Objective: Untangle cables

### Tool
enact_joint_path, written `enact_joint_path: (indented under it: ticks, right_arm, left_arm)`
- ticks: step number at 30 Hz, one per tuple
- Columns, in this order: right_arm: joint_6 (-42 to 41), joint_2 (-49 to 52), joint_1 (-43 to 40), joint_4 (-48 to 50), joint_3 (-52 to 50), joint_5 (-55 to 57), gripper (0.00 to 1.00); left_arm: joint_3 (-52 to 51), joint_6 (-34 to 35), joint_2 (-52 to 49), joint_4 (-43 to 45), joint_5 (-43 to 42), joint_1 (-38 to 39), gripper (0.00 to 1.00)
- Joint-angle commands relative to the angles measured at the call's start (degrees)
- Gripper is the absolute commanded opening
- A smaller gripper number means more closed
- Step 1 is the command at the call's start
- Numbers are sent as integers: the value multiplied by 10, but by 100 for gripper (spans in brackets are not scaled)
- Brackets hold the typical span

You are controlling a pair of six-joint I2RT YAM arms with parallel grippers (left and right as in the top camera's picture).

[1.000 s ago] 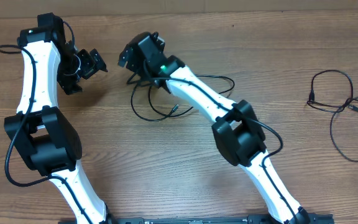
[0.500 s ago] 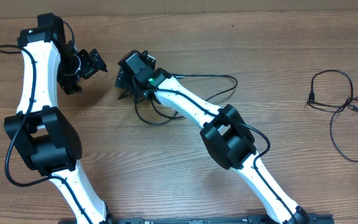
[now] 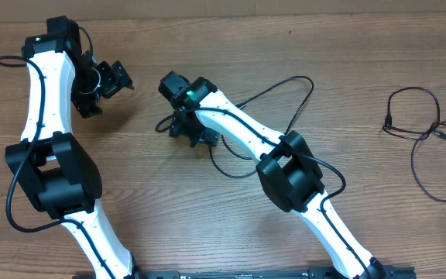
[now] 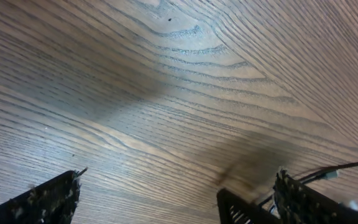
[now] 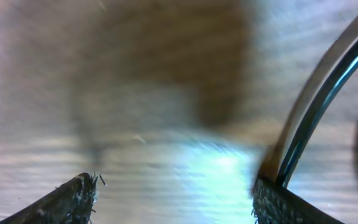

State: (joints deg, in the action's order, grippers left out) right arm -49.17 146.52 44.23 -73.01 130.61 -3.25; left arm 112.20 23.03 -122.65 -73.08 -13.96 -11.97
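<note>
One thin black cable [image 3: 313,89] loops across the middle of the table and runs under my right arm toward my right gripper [image 3: 188,132]. In the right wrist view that cable [image 5: 319,102] passes close beside the right fingertip [image 5: 278,199]. The gap of the right gripper [image 5: 176,196] has the cable at its right side, and its jaws stand part shut over blurred wood. More cables [image 3: 427,133] lie in a loose tangle at the far right. My left gripper [image 3: 126,77] hangs open at the upper left with nothing in it. The left gripper [image 4: 176,199] sees a cable end with a small plug [image 4: 331,176] beyond its right finger.
The wooden table [image 3: 362,209] fills the overhead view. A cardboard edge [image 3: 285,6] runs along the back. My two arms rise from the base [image 3: 238,273] at the front edge. A black slatted part [image 4: 241,210] shows low in the left wrist view.
My right gripper swung left, then down and to the right, dragging the middle cable with it; the cable's loop now reaches higher at the right. The left arm has not moved.
</note>
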Motion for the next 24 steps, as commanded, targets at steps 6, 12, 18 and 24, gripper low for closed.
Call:
enact_joint_path:
  ticks: [6, 12, 18, 24]
  right_arm:
    - [73, 36, -19, -82, -22, -13, 81]
    - [176, 35, -29, -157, 27, -42, 79]
    - [211, 35, -32, -216, 71, 30, 89]
    - [246, 35, -32, -241, 70, 96, 100]
  left_arm:
    - [-2, 8, 5, 0, -5, 5, 100]
    - [-2, 8, 5, 0, -5, 5, 99]
    - [-2, 8, 5, 0, -5, 5, 100]
    - [-2, 8, 5, 0, -5, 5, 99]
